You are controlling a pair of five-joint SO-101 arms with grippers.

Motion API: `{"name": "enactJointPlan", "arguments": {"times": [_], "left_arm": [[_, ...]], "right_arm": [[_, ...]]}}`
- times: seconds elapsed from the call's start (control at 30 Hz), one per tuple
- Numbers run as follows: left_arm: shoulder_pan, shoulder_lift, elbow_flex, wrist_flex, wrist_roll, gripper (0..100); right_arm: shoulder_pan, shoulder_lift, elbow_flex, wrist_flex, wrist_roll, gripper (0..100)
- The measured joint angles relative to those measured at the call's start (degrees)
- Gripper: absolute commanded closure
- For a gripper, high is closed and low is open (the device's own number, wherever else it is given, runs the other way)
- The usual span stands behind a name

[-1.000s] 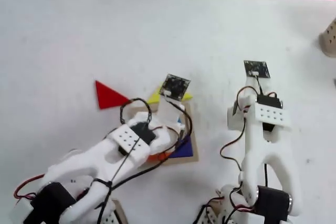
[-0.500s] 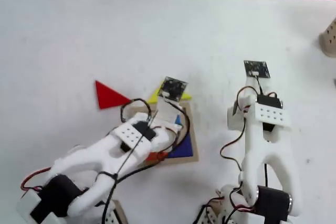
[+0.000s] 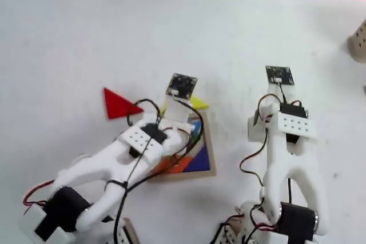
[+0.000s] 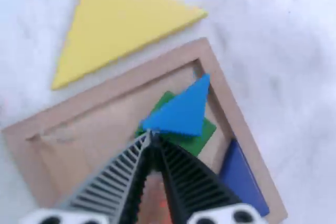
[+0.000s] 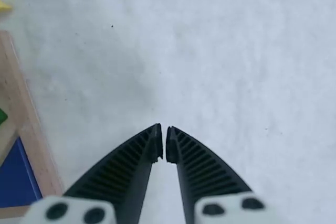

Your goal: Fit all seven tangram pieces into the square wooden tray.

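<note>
The square wooden tray (image 4: 105,92) (image 3: 210,152) lies in front of the left arm. In it are a green piece (image 4: 197,136), a dark blue piece (image 4: 239,177) (image 3: 200,161) and an orange piece (image 3: 171,167). My left gripper (image 4: 152,139) is shut, pinching one corner of a light blue triangle (image 4: 181,111) (image 3: 196,125) that rests tilted over the green piece. A yellow triangle (image 4: 115,24) (image 3: 197,102) lies just outside the tray's far rim. A red triangle (image 3: 117,104) lies on the table to its left. My right gripper (image 5: 163,142) is shut over bare table, right of the tray (image 5: 26,119).
The right arm (image 3: 289,124) stands to the right of the tray. A beige perforated object (image 3: 359,41) sits at the table's right edge. White tabletop stretches beyond both arms to the far edge.
The left arm has swung a little to the left over the tray, and more of the tray's right side now shows. The right arm has not moved.
</note>
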Motion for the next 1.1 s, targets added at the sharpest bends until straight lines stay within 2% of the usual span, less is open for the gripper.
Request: {"name": "enactJointPlan", "arguments": {"times": [0.2, 0.5, 1.1], "left_arm": [[-0.18, 0.26, -0.62, -1.67, 0.0, 98], [-0.62, 8.26, -4.84, -3.25, 0.0, 98], [-0.7, 8.44, -4.84, -3.25, -0.09, 98]], "right_arm": [[0.0, 0.0, 0.0, 0.0, 0.0, 98.1], [0.0, 0.0, 0.0, -0.18, 0.0, 98.1], [0.0, 0.0, 0.09, -0.18, 0.0, 98.1]]}}
